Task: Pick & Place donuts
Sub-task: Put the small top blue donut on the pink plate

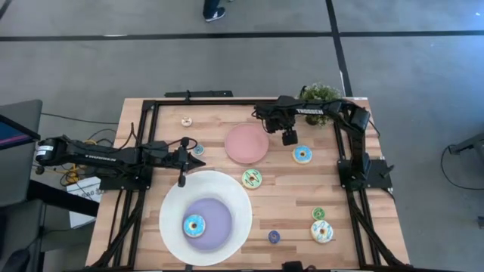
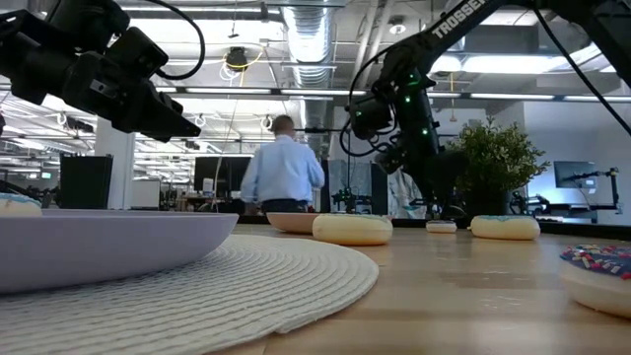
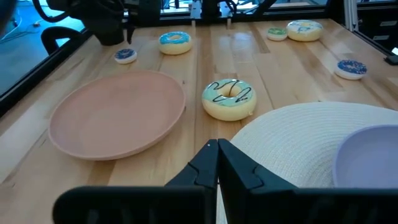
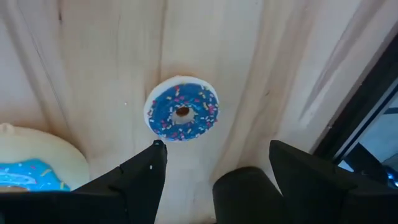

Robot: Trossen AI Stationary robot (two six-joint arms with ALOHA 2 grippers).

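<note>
My right gripper (image 4: 216, 146) is open and points steeply down over a coin-sized blue sprinkled donut (image 4: 181, 116), which lies flat on the wood just ahead of the fingertips, untouched. Beside it lies a larger blue-iced donut (image 1: 302, 155). A green-iced donut (image 3: 229, 99) rests between the pink plate and the big white placemat. Another blue donut (image 1: 194, 225) lies on the lavender plate on the white placemat. My left gripper (image 1: 181, 178) hangs shut over the white placemat's far-left rim.
The pink plate (image 1: 246, 143) sits just left of my right gripper. The big white placemat (image 1: 227, 189) fills the near left. A small green donut (image 1: 318, 214), a white sprinkled donut (image 1: 322, 231) and a small purple one (image 1: 274, 236) lie near right. A black frame (image 1: 338, 151) rims the table.
</note>
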